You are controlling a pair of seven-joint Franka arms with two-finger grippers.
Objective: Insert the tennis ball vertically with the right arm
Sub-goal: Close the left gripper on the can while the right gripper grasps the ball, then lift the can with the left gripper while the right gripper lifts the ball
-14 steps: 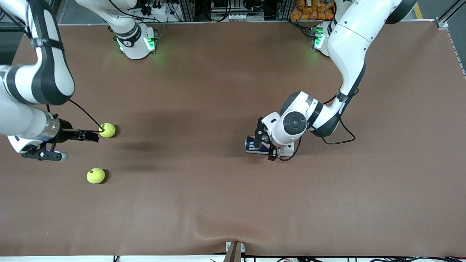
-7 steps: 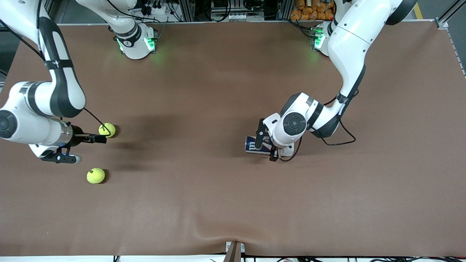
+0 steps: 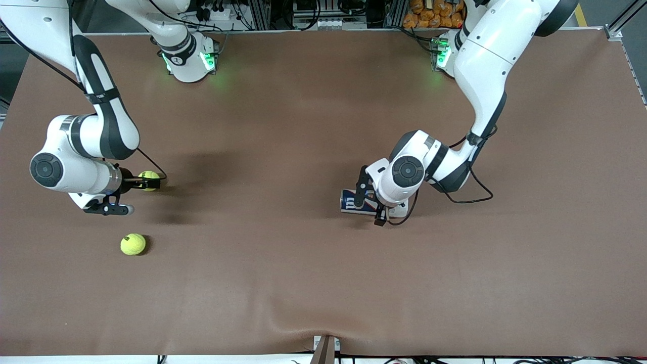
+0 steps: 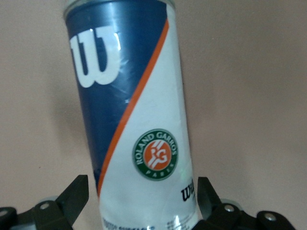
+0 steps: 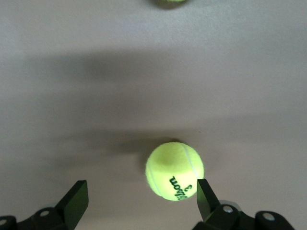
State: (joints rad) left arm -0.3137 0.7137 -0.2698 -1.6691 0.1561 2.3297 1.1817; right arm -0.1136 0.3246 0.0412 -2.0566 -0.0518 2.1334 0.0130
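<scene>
Brown mat: a brown matte tabletop (image 3: 303, 283) carries everything; I'll place things from the blue-and-white cylindrical tennis-ball can (image 3: 354, 201) lying on its side near the middle.

Target ball: a fuzzy yellow-green tennis ball (image 3: 149, 180) lies well away from the can, toward the right arm's end of the table; the right wrist view shows it resting on the mat (image 5: 175, 170).

Spare ball: a second yellow-green tennis ball (image 3: 133, 244) lies at that same end, nearer the front camera than the first.

Right gripper: the right gripper (image 3: 146, 182) has swung in from the table's edge over the last second and now hangs over the target ball, its fingers spread wide to either side and not touching it.

Left gripper: the left gripper (image 3: 369, 201) has not moved; its jaws stand open astride the can (image 4: 132, 115), with no squeeze visible.

What it means: I'd say the approach is nearly done and the grasp is next. Nothing is lifted yet, and the can would seemingly need standing up before a ball could drop in from above.

Watch for: the ball rolling if a finger nudges it.
</scene>
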